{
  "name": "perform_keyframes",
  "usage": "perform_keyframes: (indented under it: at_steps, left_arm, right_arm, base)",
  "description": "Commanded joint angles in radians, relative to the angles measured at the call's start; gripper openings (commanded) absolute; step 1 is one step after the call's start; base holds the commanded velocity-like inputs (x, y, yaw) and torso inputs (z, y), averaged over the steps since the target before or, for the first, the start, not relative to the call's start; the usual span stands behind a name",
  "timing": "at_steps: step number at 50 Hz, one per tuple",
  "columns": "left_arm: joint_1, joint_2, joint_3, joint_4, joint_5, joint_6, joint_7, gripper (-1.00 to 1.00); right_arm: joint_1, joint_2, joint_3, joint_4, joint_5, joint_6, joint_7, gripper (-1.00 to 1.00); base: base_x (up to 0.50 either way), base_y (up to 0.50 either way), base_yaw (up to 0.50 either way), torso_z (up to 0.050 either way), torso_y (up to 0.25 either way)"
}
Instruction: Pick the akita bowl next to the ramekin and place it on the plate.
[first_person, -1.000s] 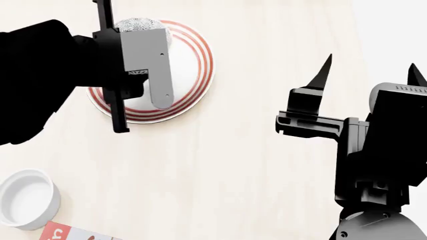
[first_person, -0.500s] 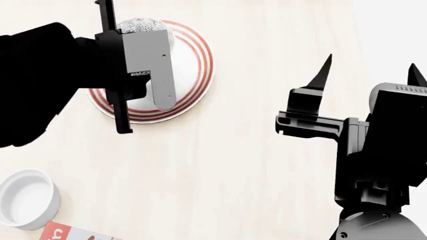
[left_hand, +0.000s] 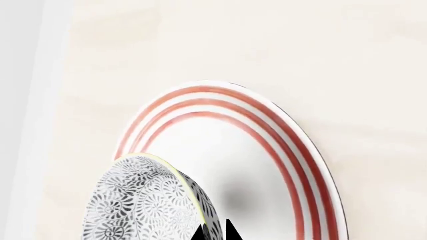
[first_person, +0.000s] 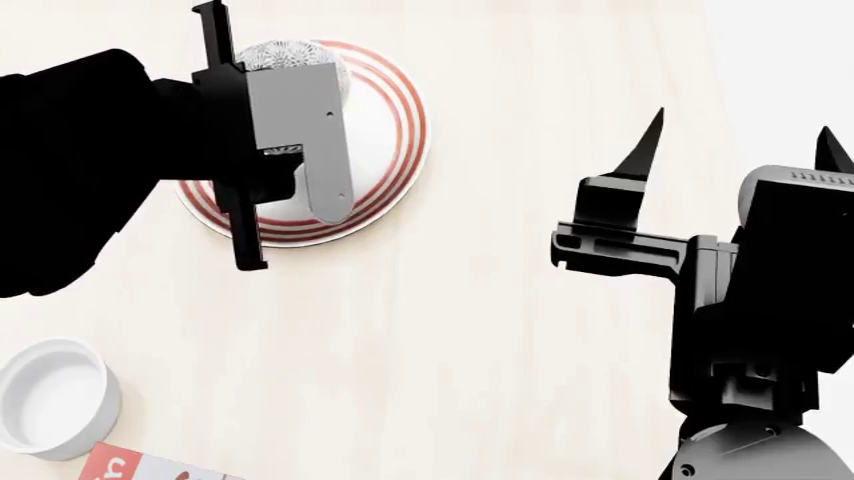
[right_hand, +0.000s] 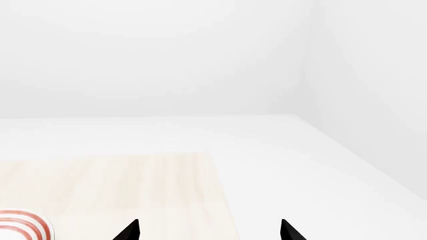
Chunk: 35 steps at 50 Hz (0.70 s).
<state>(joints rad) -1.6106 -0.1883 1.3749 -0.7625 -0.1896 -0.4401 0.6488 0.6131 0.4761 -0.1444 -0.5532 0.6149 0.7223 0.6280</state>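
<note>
The akita bowl (left_hand: 150, 200), white with a grey floral pattern, hangs tilted over the plate (left_hand: 293, 150), a white plate with red rings. My left gripper (left_hand: 215, 232) is shut on the bowl's rim, one fingertip on each side of the wall. In the head view the left arm covers most of the bowl (first_person: 274, 55) and the left part of the plate (first_person: 387, 130). The plain white ramekin (first_person: 51, 397) stands at the near left. My right gripper (first_person: 742, 125) is open and holds nothing, well to the right of the plate.
A red-printed box corner (first_person: 127, 468) lies just beside the ramekin at the near edge. The light wood table (first_person: 507, 330) ends at the right, where white floor (right_hand: 320, 170) begins under the right gripper (right_hand: 209, 227).
My left arm with the bowl has shifted slightly to the right and nearer over the plate. The right arm has not moved.
</note>
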Motion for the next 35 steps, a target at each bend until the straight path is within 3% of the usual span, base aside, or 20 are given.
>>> perform_keyframes:
  at_steps: [1,14,15,35]
  left_arm:
    - [-0.003,0.001,-0.003,0.003,0.007,0.003,-0.006,-1.0]
    - [-0.003,0.003,-0.004,-0.001,0.012,0.008,-0.017,-1.0]
    - [-0.002,0.002,-0.003,0.001,0.013,0.008,-0.017,1.0]
    - [0.003,0.008,-0.015,-0.006,0.009,0.012,-0.034,1.0]
  right_arm:
    - [0.001,0.002,-0.001,0.0,0.002,0.0,0.002,1.0]
    - [0.001,0.003,-0.003,0.001,0.003,-0.002,0.003,1.0]
    - [0.001,0.003,-0.003,0.001,0.004,-0.002,0.003,1.0]
    - [-0.001,0.004,-0.009,0.011,-0.001,-0.014,0.0,1.0]
  base:
    - [0.0,0.0,0.0,0.0,0.0]
    - [0.0,0.0,0.0,0.0,0.001]
    - [0.0,0.0,0.0,0.0,0.0]
    - [0.0,0.0,0.0,0.0,0.0]
